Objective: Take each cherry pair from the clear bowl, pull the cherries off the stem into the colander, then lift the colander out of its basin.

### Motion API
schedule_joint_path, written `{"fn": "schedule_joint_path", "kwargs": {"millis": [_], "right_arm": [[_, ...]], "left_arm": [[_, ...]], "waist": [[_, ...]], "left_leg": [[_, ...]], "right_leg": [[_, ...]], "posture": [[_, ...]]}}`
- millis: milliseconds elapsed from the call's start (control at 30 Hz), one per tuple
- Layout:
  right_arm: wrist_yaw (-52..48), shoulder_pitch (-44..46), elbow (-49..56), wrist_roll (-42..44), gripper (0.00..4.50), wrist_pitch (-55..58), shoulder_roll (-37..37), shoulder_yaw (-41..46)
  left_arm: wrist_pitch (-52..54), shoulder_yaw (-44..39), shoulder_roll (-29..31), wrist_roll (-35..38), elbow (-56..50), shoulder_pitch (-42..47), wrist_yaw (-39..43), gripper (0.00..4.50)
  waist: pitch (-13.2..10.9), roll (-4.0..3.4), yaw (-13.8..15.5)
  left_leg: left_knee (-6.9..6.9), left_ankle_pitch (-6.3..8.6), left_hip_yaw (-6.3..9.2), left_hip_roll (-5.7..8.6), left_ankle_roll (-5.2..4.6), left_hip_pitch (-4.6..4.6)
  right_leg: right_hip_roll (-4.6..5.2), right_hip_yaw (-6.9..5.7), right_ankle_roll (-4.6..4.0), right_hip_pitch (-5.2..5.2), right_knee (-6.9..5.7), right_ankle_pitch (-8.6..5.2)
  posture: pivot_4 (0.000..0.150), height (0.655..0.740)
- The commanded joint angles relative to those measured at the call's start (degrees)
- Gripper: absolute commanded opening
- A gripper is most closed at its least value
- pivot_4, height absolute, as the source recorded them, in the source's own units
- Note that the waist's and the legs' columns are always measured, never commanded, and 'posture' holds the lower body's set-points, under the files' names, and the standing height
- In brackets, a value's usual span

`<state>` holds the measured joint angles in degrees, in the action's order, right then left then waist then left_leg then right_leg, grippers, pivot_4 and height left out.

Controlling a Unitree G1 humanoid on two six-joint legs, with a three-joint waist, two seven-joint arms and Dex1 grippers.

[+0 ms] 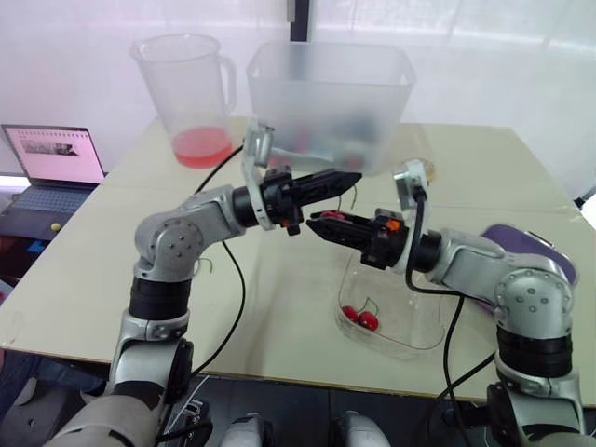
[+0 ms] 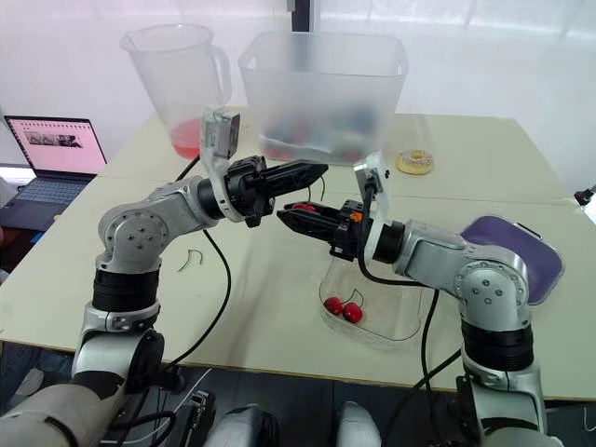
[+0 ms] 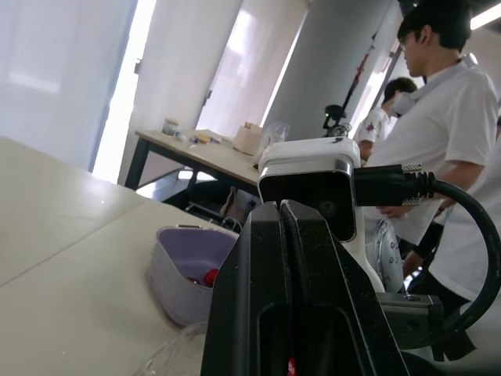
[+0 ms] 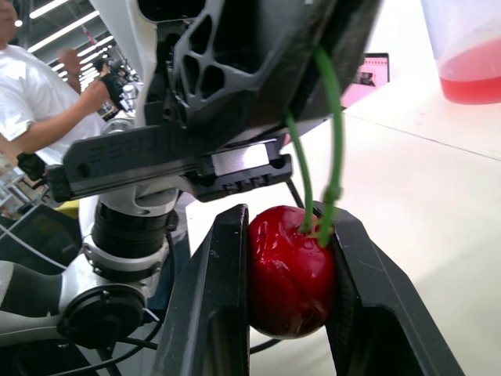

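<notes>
My right gripper [image 4: 286,227] is shut on a glossy red cherry [image 4: 288,270], held above the table's middle. Two green stems [image 4: 337,133] rise from that cherry to my left gripper [image 1: 355,177], which is shut on their upper ends just above and tip to tip with the right one [image 1: 315,221]. Below the right arm sits the clear bowl [image 1: 410,328] holding another cherry pair [image 1: 361,318]. The purple colander [image 3: 184,270] stands at the table's right edge [image 1: 521,244] with a red cherry inside [image 3: 210,276].
A large frosted tub [image 1: 331,93] and a pitcher with red liquid [image 1: 186,93] stand at the back. A doughnut-like ring [image 2: 414,162] lies behind the right arm. Loose stems [image 2: 191,259] lie by the left elbow. A laptop [image 1: 51,158] sits far left. People [image 3: 446,117] stand beyond the table.
</notes>
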<state>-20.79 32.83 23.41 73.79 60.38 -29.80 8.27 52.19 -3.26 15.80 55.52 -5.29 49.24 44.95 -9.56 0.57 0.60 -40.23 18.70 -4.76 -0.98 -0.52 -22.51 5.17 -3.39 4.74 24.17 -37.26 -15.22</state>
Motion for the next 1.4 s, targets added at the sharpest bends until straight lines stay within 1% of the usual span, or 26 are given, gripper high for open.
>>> {"fn": "schedule_joint_path", "kwargs": {"millis": [33, 267, 433, 533, 633, 667, 733, 767, 867, 933, 1067, 1233, 1267, 1300, 1400], "right_arm": [[-0.81, -0.98, 0.80, -0.34, 0.71, -0.25, -0.98, -0.24], [-3.77, -3.80, 2.36, -1.61, 0.71, 1.50, -4.23, -3.06], [-6.17, -5.55, 3.47, -4.63, 0.71, 2.15, -7.36, -5.33], [-6.73, -6.04, 3.56, -4.31, 0.71, 1.80, -8.32, -3.59], [-8.80, -5.33, -0.20, -7.62, 0.71, -1.62, -14.44, 5.29], [-9.78, -5.12, -3.75, -12.36, 0.71, -4.03, -18.80, 7.46], [-13.03, -6.87, -12.44, -25.78, 0.71, -10.62, -30.50, 7.13], [-14.39, -7.50, -17.68, -31.11, 0.71, -13.97, -35.23, 6.93], [-18.43, -8.27, -27.79, -38.08, 0.71, -20.20, -40.95, 6.28], [-21.68, -9.87, -31.85, -41.71, 0.71, -23.00, -42.47, 5.32], [-23.66, -12.14, -37.13, -47.34, 0.71, -26.04, -41.40, 3.61], [-24.57, -11.87, -40.36, -50.02, 0.71, -26.57, -38.97, 3.42], [-24.63, -11.83, -40.85, -50.58, 1.67, -26.78, -38.57, 3.50], [-24.58, -11.63, -41.05, -50.73, 1.93, -26.73, -38.19, 3.93], [-26.10, -10.99, -39.47, -50.53, 3.39, -25.13, -38.77, 4.99]], "left_arm": [[-0.97, -0.73, 0.33, 0.44, -1.69, 0.72, 0.58, 0.00], [-1.09, -0.52, 0.37, 0.60, -1.65, 0.88, 0.71, 0.00], [-1.03, -0.43, 0.34, 0.52, -1.57, 1.00, 1.02, 0.00], [-0.98, -0.42, 0.29, 0.48, -1.69, 1.00, 0.92, 0.00], [-1.05, -1.22, 0.91, 0.28, -1.74, 0.41, 0.24, 0.00], [-1.14, -1.66, 1.45, 0.10, -1.66, 0.03, 0.06, 0.00], [-1.63, -2.90, 2.66, -0.43, -1.09, -1.00, -0.72, 0.00], [-2.06, -3.62, 3.33, -0.79, -0.86, -1.71, -1.20, 0.00], [-2.70, -4.95, 4.79, -0.95, -1.09, -3.78, -2.09, 0.00], [-2.96, -5.49, 5.66, -1.35, -1.85, -5.49, -2.40, 0.00], [-3.24, -6.46, 6.90, -1.49, -3.45, -8.21, -3.54, 0.00], [-3.15, -6.64, 8.44, -1.64, -4.90, -10.72, -4.29, 0.00], [-3.04, -6.69, 8.81, -1.65, -5.27, -11.34, -4.52, 0.00], [-2.96, -6.88, 8.98, -1.49, -5.57, -11.83, -4.85, 0.00], [-2.92, -7.26, 9.43, -0.92, -6.02, -12.46, -5.49, 0.00]], "waist": [[0.00, 0.00, -0.01], [0.00, 0.00, -0.02], [0.00, 0.00, -0.01], [-0.01, 0.01, 0.00], [-0.02, 0.02, 0.27], [-0.02, 0.03, 0.25], [-0.01, 0.00, 0.31], [-0.01, -0.01, 0.37], [-0.03, 0.03, -0.15], [-0.03, 0.04, -0.45], [-0.02, 0.01, -0.56], [-0.02, -0.01, -0.33], [-0.02, -0.01, -0.26], [-0.02, -0.01, -0.20], [-0.02, -0.01, 0.08]], "left_leg": [[0.00, 0.00, 0.00, 0.00, 0.00, 0.00], [0.01, 0.00, 0.00, 0.00, -0.01, 0.00], [0.01, 0.00, 0.00, 0.00, -0.01, 0.00], [0.01, 0.01, 0.00, 0.00, -0.01, -0.01], [0.00, 0.01, 0.00, 0.03, -0.02, -0.03], [-0.01, 0.03, 0.00, 0.06, -0.07, -0.05], [-0.04, 0.08, -0.05, 0.08, -0.16, -0.05], [-0.04, 0.11, -0.06, 0.15, -0.21, -0.06], [0.01, 0.15, -0.16, 0.15, -0.30, -0.03], [0.06, 0.14, -0.23, 0.04, -0.28, 0.03], [0.06, 0.01, -0.21, -0.07, -0.05, 0.10], [0.05, -0.02, -0.20, -0.06, -0.01, 0.10], [0.05, -0.02, -0.20, -0.05, -0.01, 0.10], [0.05, -0.02, -0.20, -0.05, -0.01, 0.10], [0.05, -0.02, -0.21, -0.04, 0.00, 0.10]], "right_leg": [[0.00, 0.00, 0.00, 0.00, 0.00, 0.00], [0.00, 0.00, 0.00, 0.00, 0.01, 0.00], [0.00, 0.00, 0.00, 0.01, 0.01, 0.00], [0.00, 0.00, 0.00, 0.01, 0.02, 0.00], [0.04, 0.00, 0.00, 0.01, 0.02, 0.00], [0.07, -0.01, 0.00, 0.00, 0.04, 0.00], [0.11, 0.00, 0.00, -0.02, 0.07, 0.00], [0.17, -0.01, 0.00, -0.02, 0.07, 0.00], [0.19, 0.00, 0.02, -0.02, 0.18, -0.01], [0.11, 0.00, 0.02, 0.00, 0.16, -0.01], [0.03, 0.00, 0.02, 0.00, 0.05, -0.01], [0.04, 0.01, 0.02, 0.00, 0.03, -0.01], [0.04, 0.00, 0.02, 0.00, 0.03, -0.01], [0.04, 0.00, 0.02, 0.00, 0.03, -0.01], [0.06, 0.00, 0.02, 0.00, 0.04, -0.01]], "posture": [[0.150, 0.7078], [0.150, 0.7078], [0.150, 0.7078], [0.150, 0.7078], [0.150, 0.7078], [0.150, 0.7078], [0.150, 0.7078], [0.150, 0.7078], [0.150, 0.7078], [0.150, 0.7078], [0.150, 0.7078], [0.150, 0.7078], [0.150, 0.7078], [0.150, 0.7078], [0.150, 0.7078]]}}
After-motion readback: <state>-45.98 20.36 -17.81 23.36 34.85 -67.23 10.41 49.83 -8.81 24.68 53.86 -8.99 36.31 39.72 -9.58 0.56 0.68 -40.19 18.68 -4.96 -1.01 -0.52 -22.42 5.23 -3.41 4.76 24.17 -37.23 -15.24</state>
